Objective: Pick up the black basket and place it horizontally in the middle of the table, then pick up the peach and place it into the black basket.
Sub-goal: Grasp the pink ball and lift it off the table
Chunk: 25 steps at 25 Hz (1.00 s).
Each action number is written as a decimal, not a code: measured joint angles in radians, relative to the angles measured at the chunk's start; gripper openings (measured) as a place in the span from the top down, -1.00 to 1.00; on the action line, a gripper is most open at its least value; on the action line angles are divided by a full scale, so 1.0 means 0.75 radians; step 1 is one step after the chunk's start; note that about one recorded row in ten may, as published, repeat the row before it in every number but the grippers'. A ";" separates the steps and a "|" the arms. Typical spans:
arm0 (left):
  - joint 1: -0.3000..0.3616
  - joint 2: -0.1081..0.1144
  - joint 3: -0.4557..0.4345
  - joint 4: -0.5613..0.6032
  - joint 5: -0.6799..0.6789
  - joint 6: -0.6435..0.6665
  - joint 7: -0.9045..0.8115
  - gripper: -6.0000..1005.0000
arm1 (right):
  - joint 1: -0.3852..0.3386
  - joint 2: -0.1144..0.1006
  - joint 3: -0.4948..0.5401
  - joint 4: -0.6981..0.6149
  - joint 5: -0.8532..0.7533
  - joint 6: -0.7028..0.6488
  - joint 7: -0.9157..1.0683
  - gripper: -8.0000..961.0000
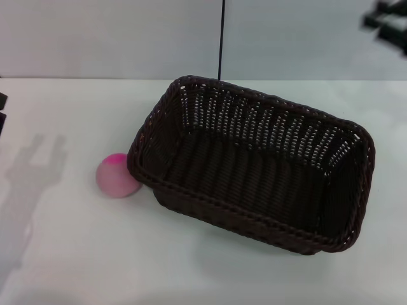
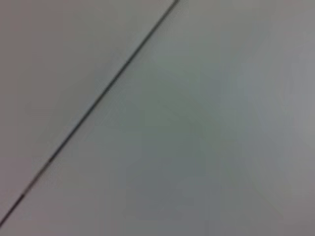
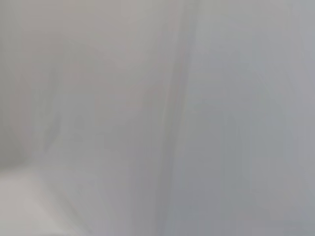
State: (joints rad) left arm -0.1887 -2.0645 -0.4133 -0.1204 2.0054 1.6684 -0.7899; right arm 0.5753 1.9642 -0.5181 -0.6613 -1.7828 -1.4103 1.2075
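While both arms sit at the edges of the head view, the scene reads as follows.

Worktop: wide plain white flat worktop point(image 1: 76, 254), smooth, carrying the basket and the fruit; a grey shadow lies on its left part.

Basket: large rectangular dark brown-black woven wicker basket point(image 1: 254, 165) with slatted open-weave sides and a braided rim, standing upright with its mouth up, around the middle of the worktop and reaching toward the right; its long sides run askew, the left end farther away than the right end.

Peach: small round pale pink peach point(image 1: 117, 176) with a bright magenta patch on top, resting on the worktop outside the basket, right against the basket's near-left corner, partly hidden by the rim there.

Left pincer: only a dark sliver shows at the far left edge of the head view; whether it is spread or closed cannot be told.

Right pincer: blurred dark pincer point(image 1: 389, 19) at the far right corner, well apart from the basket; its spread and any hold cannot be told.

Wrist views: plain pale grey surfaces, the left one crossed by a thin dark line point(image 2: 88, 110).
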 joint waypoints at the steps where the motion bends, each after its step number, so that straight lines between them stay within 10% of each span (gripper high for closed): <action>1: 0.000 0.000 0.000 0.000 0.000 0.000 0.000 0.06 | -0.036 0.020 0.033 0.004 0.090 0.012 -0.008 0.25; 8: -0.016 0.010 0.277 0.283 0.076 0.070 -0.018 0.07 | -0.224 0.094 0.162 0.117 0.453 0.028 -0.070 0.25; 25: -0.111 0.000 0.540 0.300 0.087 -0.222 0.068 0.09 | -0.272 0.100 0.325 0.411 0.512 0.015 -0.150 0.25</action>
State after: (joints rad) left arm -0.2723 -2.0648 -0.0083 0.1044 2.0709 1.5019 -0.7389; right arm 0.3710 2.0394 -0.2741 -0.3534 -1.3990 -1.3994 1.0948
